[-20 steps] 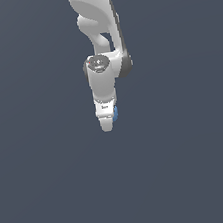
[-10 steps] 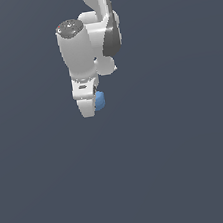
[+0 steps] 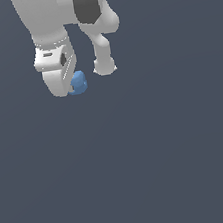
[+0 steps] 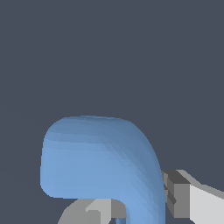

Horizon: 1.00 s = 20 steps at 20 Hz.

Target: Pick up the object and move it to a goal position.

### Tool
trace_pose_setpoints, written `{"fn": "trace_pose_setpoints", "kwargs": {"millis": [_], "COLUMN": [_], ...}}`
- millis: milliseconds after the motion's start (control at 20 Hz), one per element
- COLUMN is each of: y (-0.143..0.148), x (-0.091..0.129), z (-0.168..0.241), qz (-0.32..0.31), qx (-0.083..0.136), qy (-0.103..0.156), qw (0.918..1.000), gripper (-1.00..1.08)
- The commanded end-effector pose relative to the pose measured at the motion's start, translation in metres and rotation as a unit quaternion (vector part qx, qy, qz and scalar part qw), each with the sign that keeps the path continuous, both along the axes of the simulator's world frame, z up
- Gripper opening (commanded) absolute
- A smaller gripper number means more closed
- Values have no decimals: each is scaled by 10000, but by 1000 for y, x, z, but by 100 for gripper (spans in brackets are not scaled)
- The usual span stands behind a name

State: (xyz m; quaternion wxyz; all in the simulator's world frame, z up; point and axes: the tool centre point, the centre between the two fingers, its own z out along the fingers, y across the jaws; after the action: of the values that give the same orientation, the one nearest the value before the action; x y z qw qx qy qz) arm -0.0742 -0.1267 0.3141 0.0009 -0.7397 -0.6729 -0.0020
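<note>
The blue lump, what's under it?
Under the blue lump only plain dark grey floor shows. The white gripper covers its side toward the exterior view's left. In the wrist view, the lump hides part of the grey fingers.

The exterior view stands off the arm and seems to look down from fairly high, though the plain grey ground gives little to judge the angle by; the white arm [image 3: 64, 19] fills the upper left of the frame, with the gripper [image 3: 67, 87] hanging just beneath it. The wrist view sits right on the hand and looks along the fingers at very close range, so that the blue object [image 4: 100, 162] fills the lower middle of its frame with a grey fingertip [image 4: 177, 192] at the lower right. Both views share only that blue object [image 3: 78, 83], the finger ends beside it and the grey ground beyond.
</note>
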Motion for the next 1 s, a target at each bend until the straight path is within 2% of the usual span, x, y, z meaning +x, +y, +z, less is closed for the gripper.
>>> {"fn": "trace_pose_setpoints", "kwargs": {"millis": [0,500,950], "y": [-14,-64,-86], "x": [-2,-6,-5], "z": [26,115,153], "qz": [1,-9,-14], "qx": [1,-14,-20], "qy": [4,7,9], "qw": [10000,10000,10000], "gripper": [-100,-100,-100]}}
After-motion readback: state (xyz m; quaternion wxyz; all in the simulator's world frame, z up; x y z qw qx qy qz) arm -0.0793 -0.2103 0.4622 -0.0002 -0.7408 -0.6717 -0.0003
